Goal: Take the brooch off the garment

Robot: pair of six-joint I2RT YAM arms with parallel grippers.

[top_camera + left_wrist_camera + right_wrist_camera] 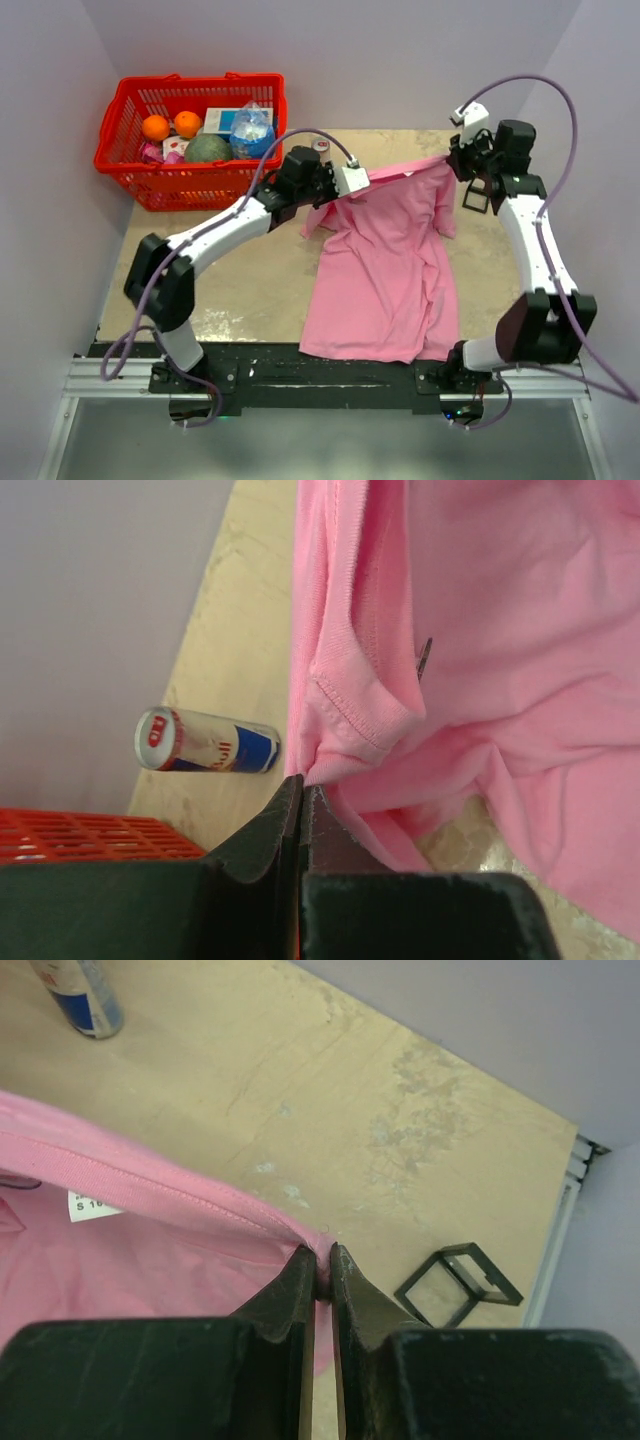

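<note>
- The shirt [385, 270] lies right of the table's middle with its bottom hem at the near edge. Its upper end is lifted off the table [250, 290] and drawn into a taut band near the far edge.
- The left gripper [302, 785] is pinched tight on a hemmed fold of the shirt, its jaws all but touching with cloth between them.
- The right gripper [322, 1255] is narrow too, nipping the neckline seam not far from the size label, towards the far right corner.
- The brooch cannot be made out for sure. A thin dark sliver [424, 658] on the cloth in the left wrist view may belong to it, but it is too small to tell.
- The step in hand, by my judgement, is spreading the cloth to expose the brooch; removal is not yet begun.
- The next move likely calls for both grippers to let go of the cloth together.
- A can [205, 742] lies near the red basket [130, 160] at the far left corner, and a black frame cube [460, 1285] sits by the right edge.
</note>
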